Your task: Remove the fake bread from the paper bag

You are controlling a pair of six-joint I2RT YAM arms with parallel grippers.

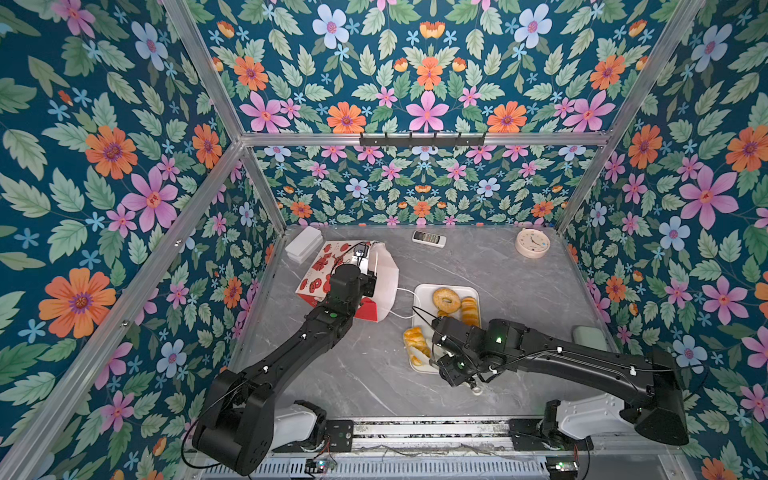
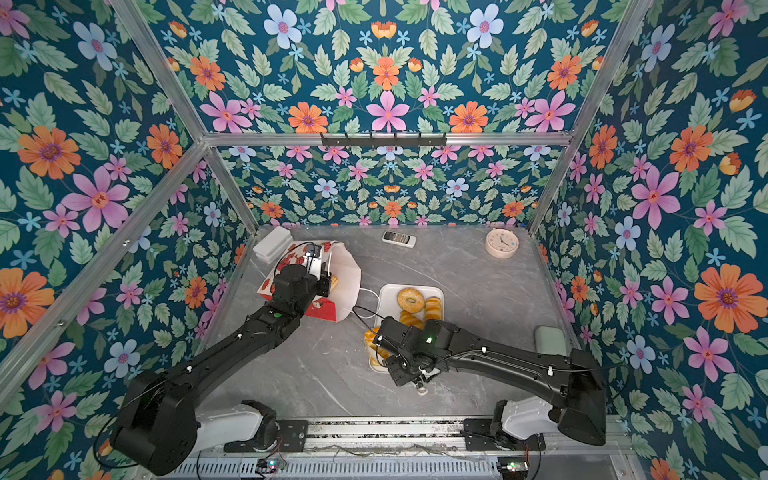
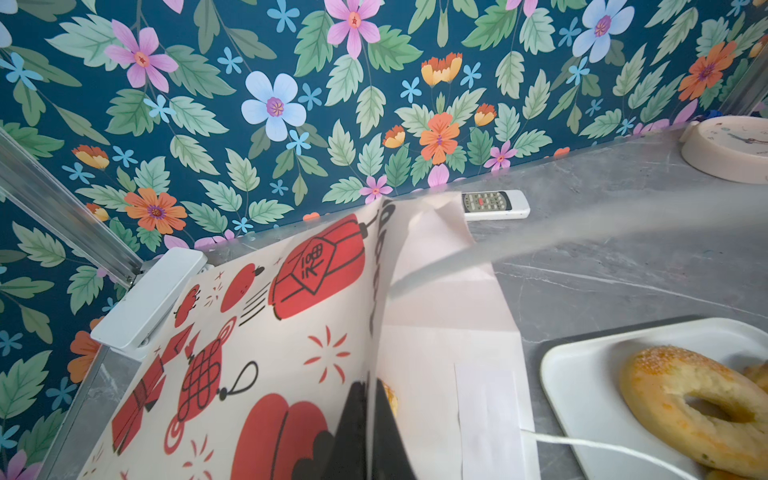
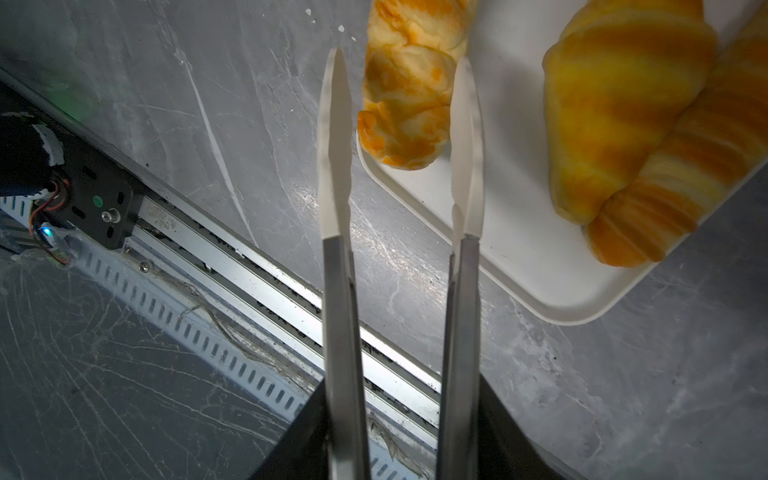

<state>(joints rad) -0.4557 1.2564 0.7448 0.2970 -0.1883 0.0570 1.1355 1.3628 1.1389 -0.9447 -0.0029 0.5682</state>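
A: Biggest first?
B: Grey marble table (image 1: 374, 374). At its left rear, the paper bag (image 1: 318, 270): red printed panel facing up, plain white side turned towards mid-table. Lying or leaning, cannot tell.
A: Held?
B: Yes, by the left gripper (image 3: 365, 415), clenched on the bag's paper edge, one black finger showing outside the wall.
A: Next in size?
B: Flat white tray (image 1: 422, 305), just right of the bag. Then the tongs (image 4: 338, 291): metal arms, white tips, squeezed from outside by the right gripper (image 4: 401, 384), clamped on both arms. Tips standing apart all the same.
A: And the fake bread (image 1: 469, 320)?
B: Mostly on the tray: ring bagel (image 1: 446, 300) at the far end, ridged loaf (image 1: 470, 309) just beside it, croissant (image 4: 623, 112) touching the loaf. Lying across the tray's left rim, partly over the table, a plaited piece (image 1: 415, 343), its near end between the two tong tips. Touching them or not, unclear.
A: Anything inside the bag?
B: One golden piece (image 2: 333, 282) peeping out, right beside the left gripper.
A: Smaller things?
B: Round clock (image 1: 532, 243) and remote (image 1: 429, 239) along the rear wall, well apart from everything else. Thin white cord handle (image 1: 405, 305) trailing from the bag to the tray's rim.
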